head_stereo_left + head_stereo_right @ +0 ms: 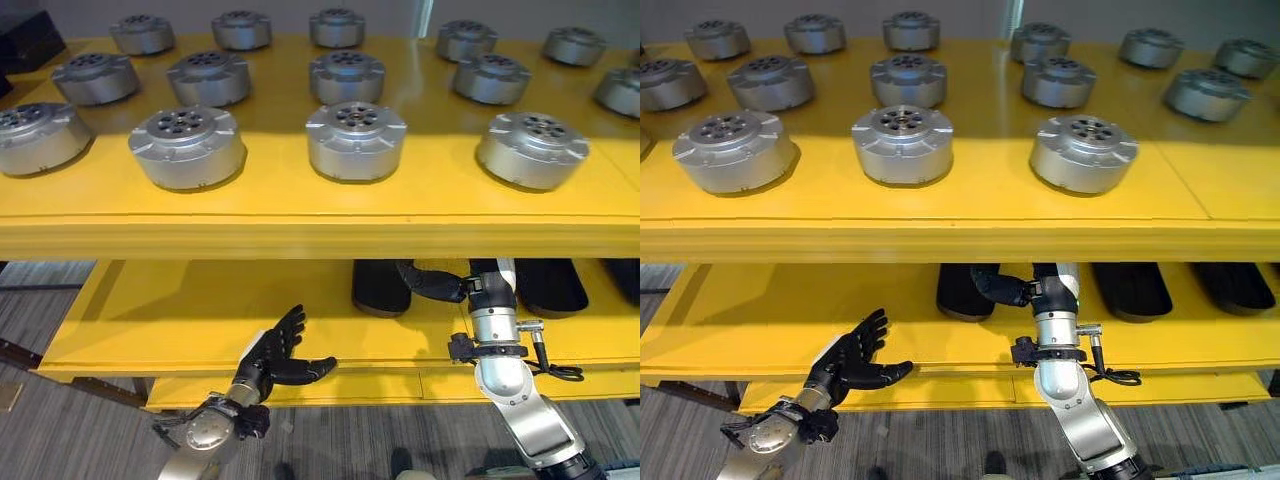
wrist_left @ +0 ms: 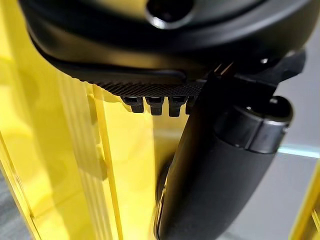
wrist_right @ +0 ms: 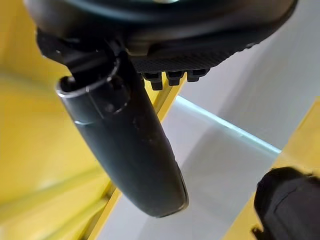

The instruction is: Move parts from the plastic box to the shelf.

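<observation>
In the left eye view, nearest the camera, the left hand point(image 1: 275, 355) hangs before the front edge of the lower shelf board point(image 1: 180, 310), its fingers straight and spread, thumb out to the side, holding nothing. To its right the right hand point(image 1: 440, 283) reaches in under the yellow upper shelf point(image 1: 300, 215); its thumb points left toward a dark object point(image 1: 380, 288) on the lower board, and whether its fingers are spread or curled cannot be told. Silver round parts point(image 1: 355, 140) stand in rows on the upper shelf, well apart from both hands.

The right eye view gives the same layout: the left hand point(image 1: 852, 358) splayed and empty, the right hand point(image 1: 1015, 288) tucked beneath the shelf.

The left wrist view shows the thumb point(image 2: 215, 170) straight against yellow boards.

The right wrist view shows the thumb point(image 3: 130, 145) extended, touching nothing.
</observation>
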Robot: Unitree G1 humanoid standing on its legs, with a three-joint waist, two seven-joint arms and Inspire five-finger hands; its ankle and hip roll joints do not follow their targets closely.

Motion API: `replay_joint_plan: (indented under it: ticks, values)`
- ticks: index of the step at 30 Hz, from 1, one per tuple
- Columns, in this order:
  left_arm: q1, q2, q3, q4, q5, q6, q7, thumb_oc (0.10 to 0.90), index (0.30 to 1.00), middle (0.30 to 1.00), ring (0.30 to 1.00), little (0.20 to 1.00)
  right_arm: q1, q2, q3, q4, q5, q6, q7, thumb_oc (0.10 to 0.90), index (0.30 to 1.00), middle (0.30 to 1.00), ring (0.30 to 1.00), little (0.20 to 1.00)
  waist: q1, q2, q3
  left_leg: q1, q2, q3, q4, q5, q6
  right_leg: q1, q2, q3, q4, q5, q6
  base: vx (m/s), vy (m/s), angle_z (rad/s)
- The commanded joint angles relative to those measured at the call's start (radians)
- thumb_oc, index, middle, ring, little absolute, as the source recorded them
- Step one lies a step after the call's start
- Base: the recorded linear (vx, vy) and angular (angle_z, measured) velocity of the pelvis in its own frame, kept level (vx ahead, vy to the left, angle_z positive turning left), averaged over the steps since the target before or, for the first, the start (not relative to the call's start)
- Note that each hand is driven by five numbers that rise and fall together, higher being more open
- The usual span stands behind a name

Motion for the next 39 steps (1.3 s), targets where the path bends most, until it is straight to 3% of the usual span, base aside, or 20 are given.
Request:
replay_joint_plan:
  ticks: [1, 13, 22, 29, 35, 39]
  values:
    - [-0.108, -0.009, 0.033, -0.048, -0.004, -0.057, -0.004, 0.9, 1.0, 1.0, 1.0, 1.0, -0.09, -0.02, -0.021, -0.052, 0.063, -0.074, -0.02, 0.9, 1.0, 1.0, 1.0, 1.0, 0.01, 0.029, -0.021, 0.068, 0.066, 0.039, -0.003, -0.069, 0.002, 0.008, -0.004, 0.001, -0.001, -0.032, 0.028, 0.0, 0.029, -0.04]
    - [-0.13, -0.012, 0.033, -0.049, -0.007, -0.031, 0.0, 0.9, 1.0, 1.0, 1.0, 1.0, -0.045, 0.022, -0.01, 0.033, 0.26, -0.033, 0.094, 0.9, 1.0, 1.0, 1.0, 1.0, -0.013, 0.025, -0.044, 0.092, 0.054, 0.039, -0.003, -0.082, 0.012, 0.014, -0.007, 0.034, -0.001, -0.023, 0.035, 0.0, 0.007, -0.02]
    - [-0.131, -0.021, 0.033, -0.048, -0.001, -0.025, -0.001, 0.9, 1.0, 1.0, 1.0, 1.0, -0.042, 0.079, 0.003, 0.107, 0.431, -0.022, 0.112, 0.9, 1.0, 1.0, 1.0, 1.0, -0.009, 0.024, -0.054, 0.102, 0.051, 0.04, -0.003, -0.085, 0.015, 0.025, -0.006, 0.029, -0.001, -0.026, 0.032, 0.0, 0.0, 0.0]
    - [-0.149, -0.029, 0.043, -0.04, -0.019, -0.061, 0.031, 0.9, 1.0, 1.0, 1.0, 1.0, -0.056, 0.133, 0.006, 0.16, 0.486, -0.036, 0.124, 0.9, 1.0, 1.0, 1.0, 1.0, -0.003, 0.028, -0.066, 0.104, 0.053, 0.037, -0.003, -0.082, 0.011, 0.032, -0.004, 0.022, -0.001, -0.031, 0.028, 0.01, -0.007, 0.0]
    - [-0.223, -0.017, 0.079, 0.001, 0.038, -0.131, 0.127, 0.9, 1.0, 1.0, 1.0, 1.0, 0.001, 0.128, 0.037, 0.114, 0.502, 0.035, 0.211, 0.9, 1.0, 1.0, 1.0, 1.0, -0.033, 0.031, -0.075, 0.111, 0.052, 0.042, -0.003, -0.081, 0.01, 0.035, -0.01, 0.034, -0.001, -0.025, 0.031, 0.03, -0.021, -0.05]
    - [-0.276, -0.024, 0.086, 0.024, 0.008, -0.128, 0.153, 0.9, 1.0, 1.0, 1.0, 1.0, 0.003, 0.126, 0.056, 0.116, 0.52, 0.041, 0.221, 0.9, 1.0, 1.0, 1.0, 1.0, -0.049, 0.035, -0.079, 0.115, 0.051, 0.052, -0.003, -0.082, 0.01, 0.033, -0.013, 0.043, -0.001, -0.024, 0.035, 0.03, -0.04, -0.03]
